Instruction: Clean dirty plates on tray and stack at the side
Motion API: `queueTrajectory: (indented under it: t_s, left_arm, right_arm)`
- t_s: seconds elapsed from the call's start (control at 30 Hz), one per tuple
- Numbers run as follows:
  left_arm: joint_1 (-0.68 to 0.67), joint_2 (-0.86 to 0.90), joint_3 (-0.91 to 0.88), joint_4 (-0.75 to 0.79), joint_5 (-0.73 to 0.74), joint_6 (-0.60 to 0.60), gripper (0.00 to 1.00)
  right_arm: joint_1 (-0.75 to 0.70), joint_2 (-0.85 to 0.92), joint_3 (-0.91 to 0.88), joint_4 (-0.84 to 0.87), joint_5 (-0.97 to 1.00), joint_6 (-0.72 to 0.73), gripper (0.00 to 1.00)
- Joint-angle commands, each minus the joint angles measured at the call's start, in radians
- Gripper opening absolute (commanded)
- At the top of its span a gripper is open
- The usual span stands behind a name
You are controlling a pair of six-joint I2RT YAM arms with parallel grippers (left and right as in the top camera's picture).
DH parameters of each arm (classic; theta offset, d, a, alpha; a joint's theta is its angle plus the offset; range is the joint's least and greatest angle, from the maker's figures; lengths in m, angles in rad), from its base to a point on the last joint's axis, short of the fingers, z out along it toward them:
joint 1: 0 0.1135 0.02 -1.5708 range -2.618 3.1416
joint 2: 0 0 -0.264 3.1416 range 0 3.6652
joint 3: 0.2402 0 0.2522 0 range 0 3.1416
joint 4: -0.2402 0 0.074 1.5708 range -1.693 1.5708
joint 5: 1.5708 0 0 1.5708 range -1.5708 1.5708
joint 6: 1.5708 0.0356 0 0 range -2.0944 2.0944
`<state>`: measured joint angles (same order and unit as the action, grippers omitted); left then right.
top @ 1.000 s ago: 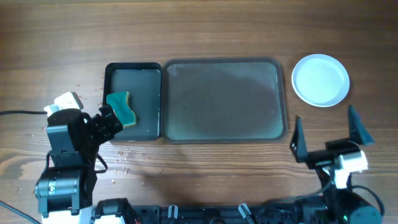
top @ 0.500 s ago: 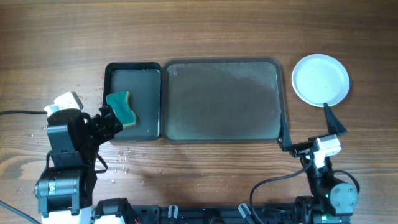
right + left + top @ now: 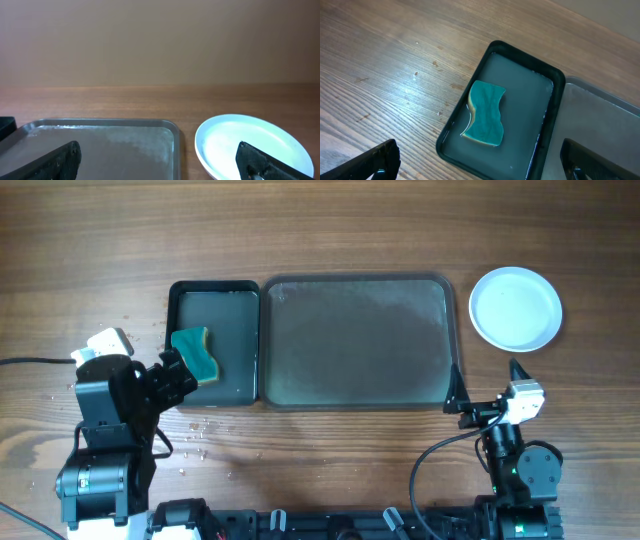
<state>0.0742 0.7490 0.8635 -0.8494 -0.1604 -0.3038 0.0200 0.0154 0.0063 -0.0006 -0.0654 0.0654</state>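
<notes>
The large dark grey tray (image 3: 360, 340) sits mid-table with nothing on it. A white plate (image 3: 515, 308) lies on the bare wood to its right, with no smear visible; I cannot tell whether others lie under it. The right wrist view shows the tray (image 3: 100, 145) and the plate (image 3: 250, 142) ahead. My right gripper (image 3: 487, 380) is open and empty, near the tray's front right corner, its fingers (image 3: 160, 165) framing tray and plate. My left gripper (image 3: 178, 376) is open and empty beside the small black tray, and in its wrist view (image 3: 485, 167) too.
A smaller black tray (image 3: 213, 310) adjoins the grey tray's left side and holds a teal sponge (image 3: 195, 352), also seen in the left wrist view (image 3: 484, 114). Small crumbs are scattered on the wood near the left arm (image 3: 195, 430).
My right arm has lowered and its open gripper has shifted left, toward the tray's corner. The left arm, sponge and plate have not moved.
</notes>
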Motion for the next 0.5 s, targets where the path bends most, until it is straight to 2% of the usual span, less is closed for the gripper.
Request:
queueTrajectory:
  t_s: [0.0,0.17,0.33,0.47]
  left_arm:
    - [0.003,-0.002,0.014,0.002,-0.010,0.009,1.00]
    - [0.003,-0.002,0.014,0.002,-0.010,0.009,1.00]
    - [0.003,-0.002,0.014,0.002,-0.010,0.009,1.00]
    - [0.003,-0.002,0.014,0.002,-0.010,0.009,1.00]
  right_arm:
    - [0.003,-0.013,-0.002,0.010,0.081,0.080,1.00]
    - [0.003,-0.013,-0.002,0.010,0.083,0.083,1.00]
    - [0.003,-0.013,-0.002,0.006,0.057,-0.050,1.00]
    - [0.003,-0.013,-0.002,0.007,0.056,-0.060,1.00]
